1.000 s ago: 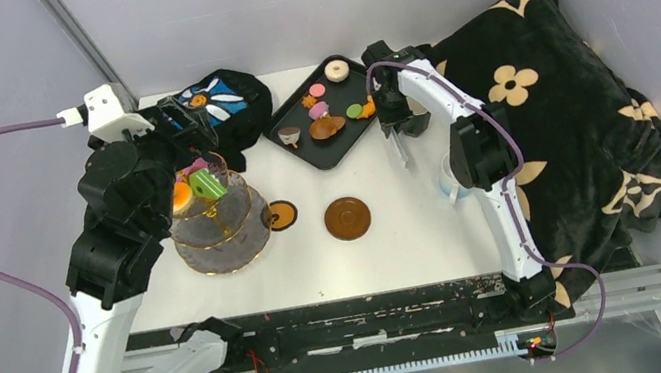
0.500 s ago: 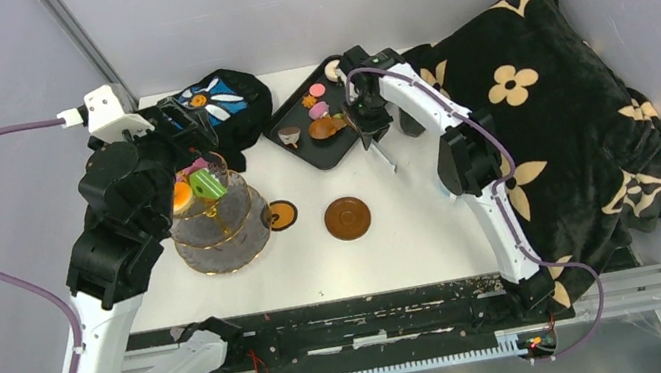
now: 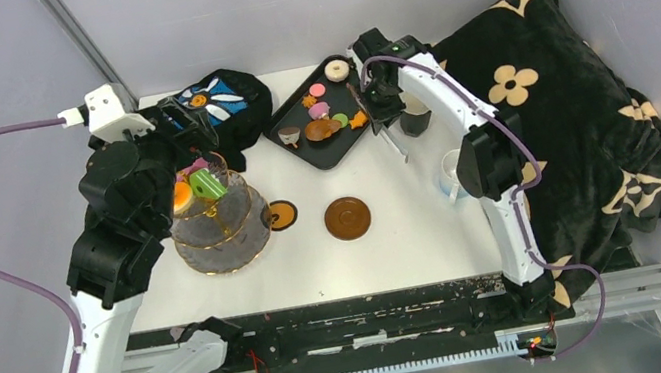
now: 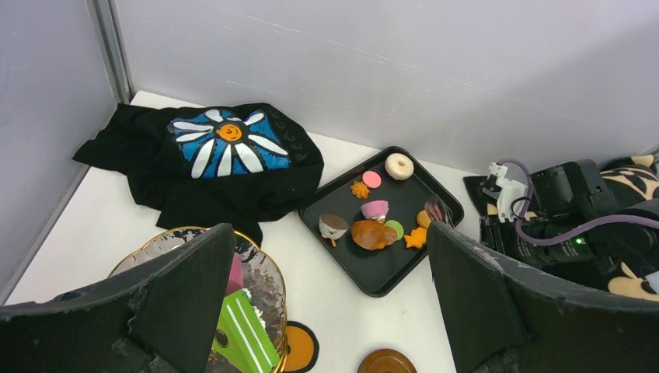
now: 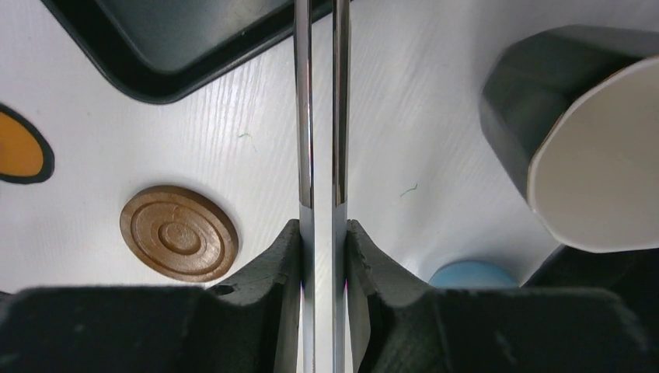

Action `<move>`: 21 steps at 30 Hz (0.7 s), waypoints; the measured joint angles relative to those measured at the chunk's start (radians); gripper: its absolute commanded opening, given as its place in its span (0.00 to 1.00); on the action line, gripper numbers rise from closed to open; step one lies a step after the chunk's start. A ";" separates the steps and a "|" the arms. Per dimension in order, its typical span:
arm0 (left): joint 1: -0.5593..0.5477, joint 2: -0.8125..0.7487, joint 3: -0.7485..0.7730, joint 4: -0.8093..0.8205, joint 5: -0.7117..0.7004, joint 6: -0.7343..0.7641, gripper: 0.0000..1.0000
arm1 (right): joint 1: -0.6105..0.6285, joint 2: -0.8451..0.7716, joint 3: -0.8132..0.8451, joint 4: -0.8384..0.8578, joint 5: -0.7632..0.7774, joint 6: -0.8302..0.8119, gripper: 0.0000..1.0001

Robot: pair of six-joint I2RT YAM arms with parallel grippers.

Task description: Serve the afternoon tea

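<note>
The three-tier glass stand (image 3: 217, 228) (image 4: 266, 273) stands at the left, with an orange pastry (image 3: 181, 193) and a green cake slice (image 3: 207, 184) (image 4: 245, 334) on its top tier. My left gripper (image 4: 326, 229) hangs open above it, holding nothing. More pastries lie on the black tray (image 3: 334, 158) (image 4: 373, 291): a pink one (image 4: 374, 209), a brown one (image 4: 371, 235) and a donut (image 4: 399, 165). My right gripper (image 3: 383, 117) (image 5: 320, 225) is shut on metal tongs (image 3: 395, 145) (image 5: 304, 116), which reach over the right part of the tray (image 5: 171, 92).
A brown saucer (image 3: 348, 217) (image 5: 179, 231) lies mid-table, and an orange black-rimmed coaster (image 3: 281, 214) beside the stand. The white mug (image 3: 451, 174) stands right of the saucer. A black flower cloth (image 3: 216, 104) lies at the back left. A black blanket (image 3: 576, 105) covers the right side.
My right gripper swung left over the tray with the tongs, then came back to the tray's right edge. The small green and orange pieces now lie slightly further left. The left arm stayed still.
</note>
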 measured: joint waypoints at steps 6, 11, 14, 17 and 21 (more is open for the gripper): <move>0.000 0.006 0.000 0.000 0.001 0.000 0.99 | 0.000 -0.089 -0.181 0.076 -0.080 0.013 0.13; 0.000 0.018 0.000 0.001 0.005 0.000 0.99 | 0.001 -0.172 -0.371 0.184 -0.187 0.094 0.24; 0.000 0.022 0.000 0.001 0.005 0.000 0.99 | 0.001 -0.227 -0.471 0.278 -0.260 0.169 0.29; 0.000 0.021 0.000 0.001 0.005 0.000 0.99 | 0.001 -0.277 -0.569 0.405 -0.346 0.274 0.35; 0.000 0.019 -0.002 0.002 0.005 0.000 0.99 | 0.002 -0.295 -0.673 0.573 -0.437 0.421 0.38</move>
